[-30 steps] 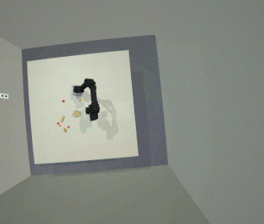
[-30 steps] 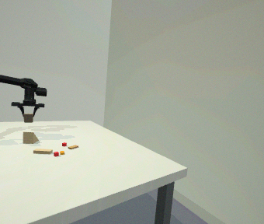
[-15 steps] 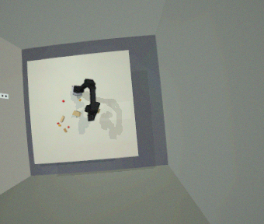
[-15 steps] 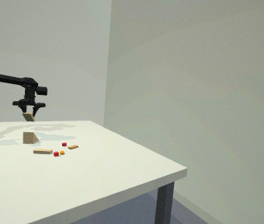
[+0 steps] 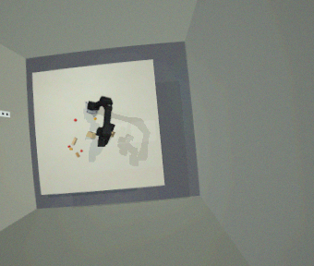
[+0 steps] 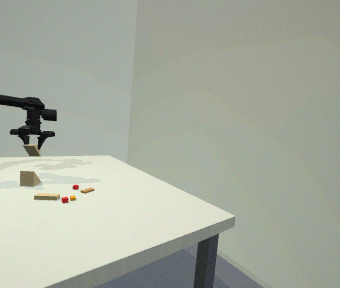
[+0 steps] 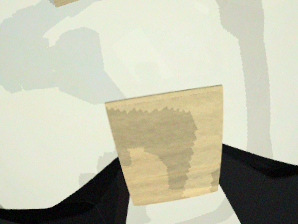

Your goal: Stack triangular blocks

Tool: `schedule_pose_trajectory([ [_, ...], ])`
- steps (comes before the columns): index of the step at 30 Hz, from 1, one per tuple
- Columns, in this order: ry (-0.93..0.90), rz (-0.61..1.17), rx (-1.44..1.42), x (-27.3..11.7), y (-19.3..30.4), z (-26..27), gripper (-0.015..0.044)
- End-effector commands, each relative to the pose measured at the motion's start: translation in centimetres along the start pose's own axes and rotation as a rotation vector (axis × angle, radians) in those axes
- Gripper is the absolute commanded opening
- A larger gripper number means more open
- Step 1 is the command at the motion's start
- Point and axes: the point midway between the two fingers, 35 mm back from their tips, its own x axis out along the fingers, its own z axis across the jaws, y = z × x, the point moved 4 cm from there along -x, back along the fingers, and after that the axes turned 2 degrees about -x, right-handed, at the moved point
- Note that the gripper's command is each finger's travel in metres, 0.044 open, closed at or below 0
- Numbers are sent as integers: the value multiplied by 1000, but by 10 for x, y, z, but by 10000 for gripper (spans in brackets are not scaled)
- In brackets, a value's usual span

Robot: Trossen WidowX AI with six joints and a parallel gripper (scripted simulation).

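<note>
One tan triangular block [image 6: 28, 178] [image 5: 90, 135] rests on the white table [image 6: 143, 225] [image 5: 132, 83], a sloped side showing at its right in the exterior view. My gripper [image 6: 32, 145] [image 7: 168, 151] is shut on the other triangular block [image 6: 32, 150] [image 7: 165, 145] [image 5: 113, 134], which hangs tilted in the air, well above the table. The held block is apart from the resting block. In the wrist view a broad tan face of it fills the space between the black fingers. In the top view the arm covers most of it.
A tan plank [image 6: 47, 196] [image 5: 74, 141], a smaller plank [image 6: 87, 190] [image 5: 78, 154], red cubes [image 6: 65, 200] [image 6: 75, 187] and an orange piece [image 6: 73, 198] lie near the resting block. Another orange piece [image 5: 95, 119] and a red one [image 5: 75, 120] lie nearer the arm's base.
</note>
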Motion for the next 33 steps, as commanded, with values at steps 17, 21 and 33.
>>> schedule_pose_trajectory([
  [17,-17,-7,7,-24,-76,61,0],
  [21,-18,-1,2,-28,-94,69,0],
  [33,-13,23,1,-44,-147,87,0],
])
